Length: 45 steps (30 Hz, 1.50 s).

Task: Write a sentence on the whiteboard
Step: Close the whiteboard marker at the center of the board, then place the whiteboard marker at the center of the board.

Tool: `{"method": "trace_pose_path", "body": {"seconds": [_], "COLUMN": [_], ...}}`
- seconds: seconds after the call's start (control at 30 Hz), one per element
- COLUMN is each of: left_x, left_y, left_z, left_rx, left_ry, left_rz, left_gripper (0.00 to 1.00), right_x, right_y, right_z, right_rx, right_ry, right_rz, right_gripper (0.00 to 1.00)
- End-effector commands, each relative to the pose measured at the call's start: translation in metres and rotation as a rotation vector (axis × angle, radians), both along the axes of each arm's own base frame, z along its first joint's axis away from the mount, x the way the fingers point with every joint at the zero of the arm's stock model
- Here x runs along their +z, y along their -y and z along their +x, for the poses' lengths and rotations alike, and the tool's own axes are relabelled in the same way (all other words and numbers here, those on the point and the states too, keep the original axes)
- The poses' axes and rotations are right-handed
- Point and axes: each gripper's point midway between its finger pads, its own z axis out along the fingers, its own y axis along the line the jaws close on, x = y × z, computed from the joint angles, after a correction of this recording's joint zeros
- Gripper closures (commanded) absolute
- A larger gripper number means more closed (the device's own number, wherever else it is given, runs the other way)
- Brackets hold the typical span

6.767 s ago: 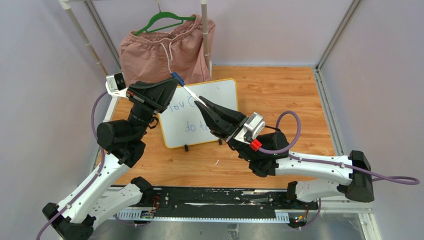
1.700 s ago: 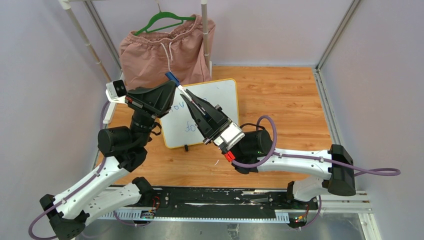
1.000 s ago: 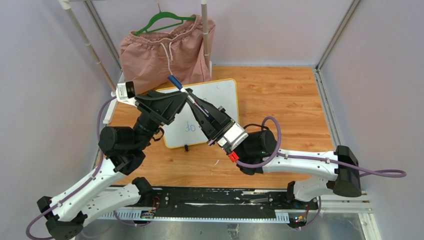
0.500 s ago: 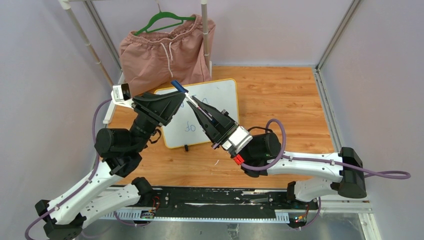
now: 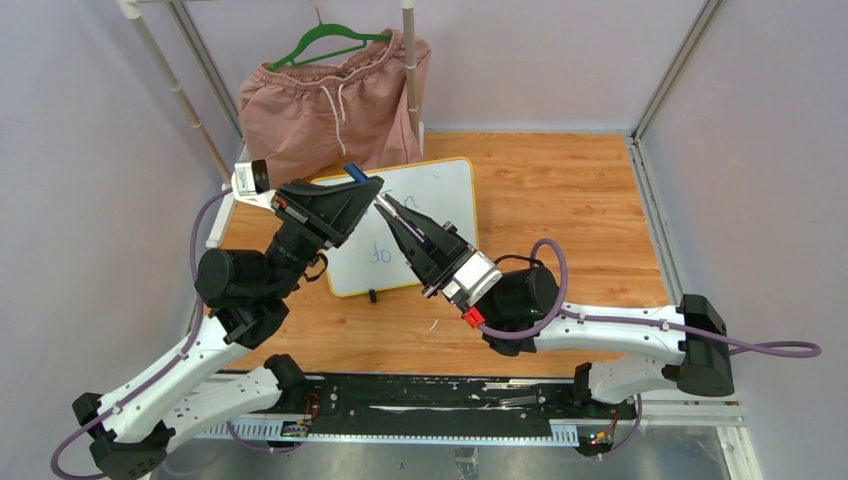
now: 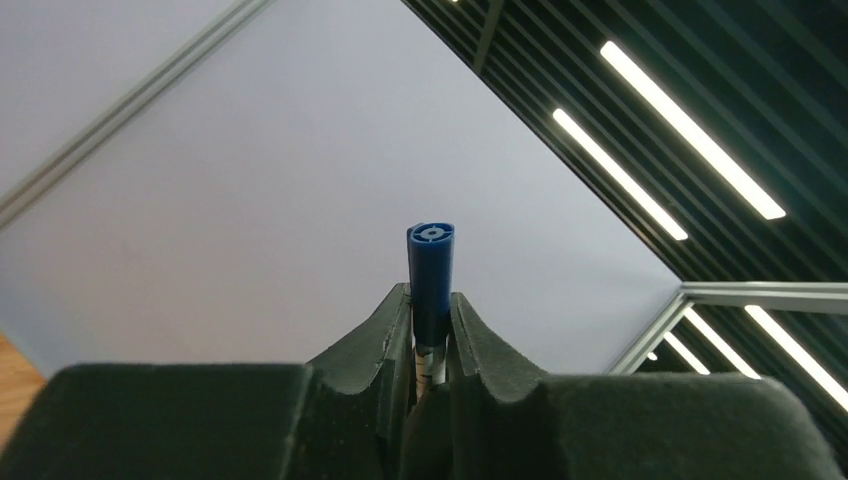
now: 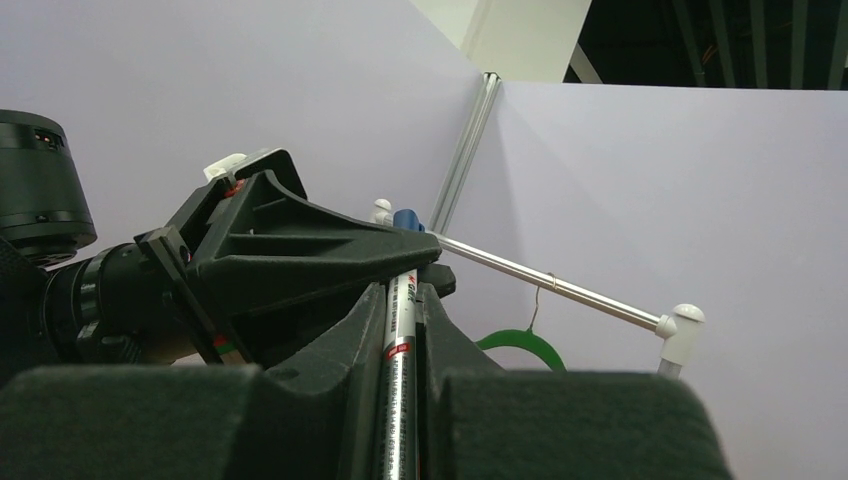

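**Open:** bare wood of my table (image 5: 570, 200), right of the whiteboard (image 5: 450, 190) and on to the far rail.

**Blocked, back left:** pink shorts (image 5: 300, 110) on a green hanger (image 5: 330, 42), hanging just behind the board's far edge between two white posts (image 5: 409, 50).

**Blocked, over the board:** my left gripper (image 5: 368, 185) and my right gripper (image 5: 383, 203), tip to tip and both clamped on one marker (image 5: 355, 173), covering the board's left half.

**Sides:** purple walls (image 5: 80, 150) hem in both arms.

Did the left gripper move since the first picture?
Yes. The left gripper has slid right and slightly nearer the arms' bases, so it reaches farther across the top of the whiteboard.
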Motion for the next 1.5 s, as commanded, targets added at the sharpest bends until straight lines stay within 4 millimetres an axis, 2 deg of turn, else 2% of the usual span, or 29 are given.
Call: {"method": "trace_pose_path", "body": {"seconds": [0.0,0.07,0.2,0.27,0.33,0.4,0.57,0.63,0.7,0.8,0.9,0.97,1.17,1.3,1.47], "left_x": [0.005,0.005,0.003,0.001,-0.002,-0.003,-0.012,-0.019,-0.026,-0.038,-0.046,-0.051,-0.063,-0.073,-0.078], "left_y": [0.0,-0.002,-0.005,-0.008,-0.011,-0.014,-0.011,-0.008,-0.001,0.012,0.023,0.025,0.03,0.033,0.032], "left_z": [-0.002,-0.001,0.001,0.003,0.006,0.008,0.006,0.0,-0.01,-0.023,-0.033,-0.035,-0.042,-0.041,-0.04], "left_rx": [-0.002,0.009,0.03,0.053,0.086,0.125,0.196,0.186,0.143,0.059,-0.023,-0.043,-0.102,-0.112,-0.108], "left_ry": [0.011,0.01,0.002,-0.005,-0.015,-0.014,0.053,0.106,0.168,0.234,0.272,0.274,0.272,0.262,0.245], "left_rz": [-0.001,-0.002,0.003,0.011,0.031,0.066,0.315,0.398,0.467,0.536,0.564,0.573,0.591,0.605,0.598], "left_gripper": [0.86,1.0,1.0,1.0,1.0,1.0,1.0,1.0,1.0,1.0,1.0,1.0,1.0,1.0,1.0], "right_x": [0.013,0.01,-0.003,-0.013,-0.023,-0.034,-0.045,-0.067,-0.08,-0.094,-0.105,-0.106,-0.108,-0.106,-0.106], "right_y": [0.015,0.017,0.019,0.021,0.029,0.039,0.063,0.066,0.064,0.055,0.049,0.045,0.028,0.02,0.02], "right_z": [-0.012,-0.012,-0.009,-0.009,-0.01,-0.012,-0.021,-0.026,-0.034,-0.047,-0.042,-0.041,-0.044,-0.037,-0.029], "right_rx": [0.038,0.041,0.069,0.1,0.135,0.168,0.218,0.224,0.277,0.418,0.476,0.533,0.625,0.627,0.601], "right_ry": [0.012,-0.001,-0.102,-0.179,-0.258,-0.341,-0.57,-0.658,-0.725,-0.823,-0.911,-0.925,-0.942,-0.946,-0.944], "right_rz": [0.058,0.056,-0.016,-0.082,-0.126,-0.176,-0.378,-0.518,-0.619,-0.681,-0.685,-0.657,-0.629,-0.587,-0.539], "right_gripper": [1.0,0.99,0.65,0.55,0.33,0.26,0.25,0.25,0.29,0.34,0.4,0.42,0.42,0.43,0.66]}}
